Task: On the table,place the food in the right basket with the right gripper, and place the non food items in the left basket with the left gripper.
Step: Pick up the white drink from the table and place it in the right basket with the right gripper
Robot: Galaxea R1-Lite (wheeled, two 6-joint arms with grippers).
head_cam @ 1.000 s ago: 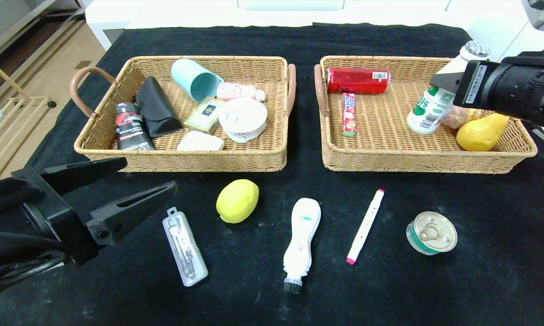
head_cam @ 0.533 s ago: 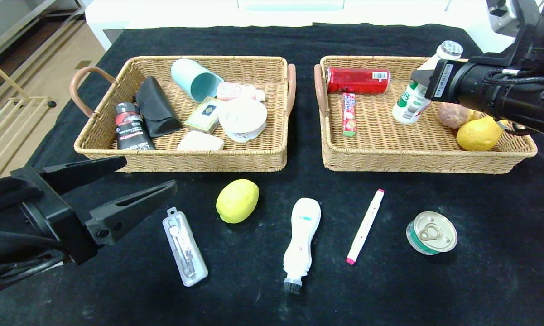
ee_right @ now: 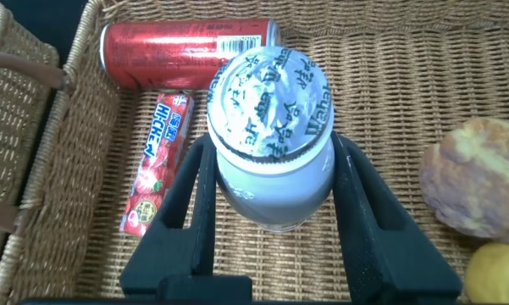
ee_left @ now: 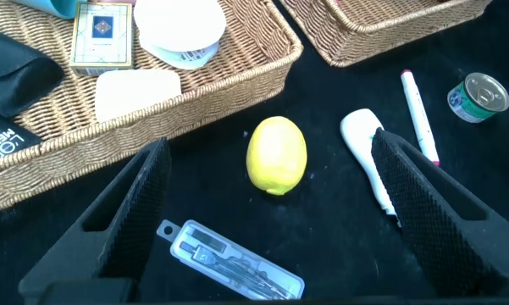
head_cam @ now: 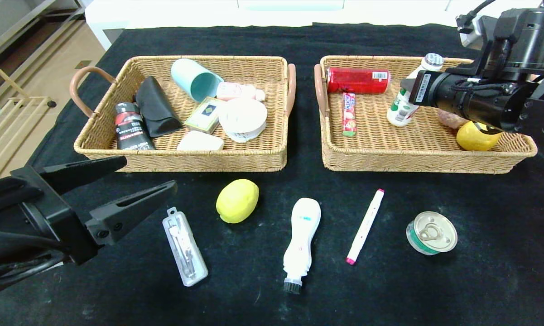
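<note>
The right claw (ee_right: 271,212) is holding the white milk bottle with green label (head_cam: 401,108) clamped upright over the tan wicker right basket (head_cam: 416,158), beside the red can (head_cam: 358,80), so it should be lowering until the base touches before releasing, while the left claw (head_cam: 131,185) is waiting wide apart.

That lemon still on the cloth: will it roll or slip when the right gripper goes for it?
The lemon is rounded and lies loose on the table, so a nudge would probably roll it. Its skin looks smooth, so narrow fingers might slip; gripping across its middle seems safer. It looks firm, not fragile.
</note>
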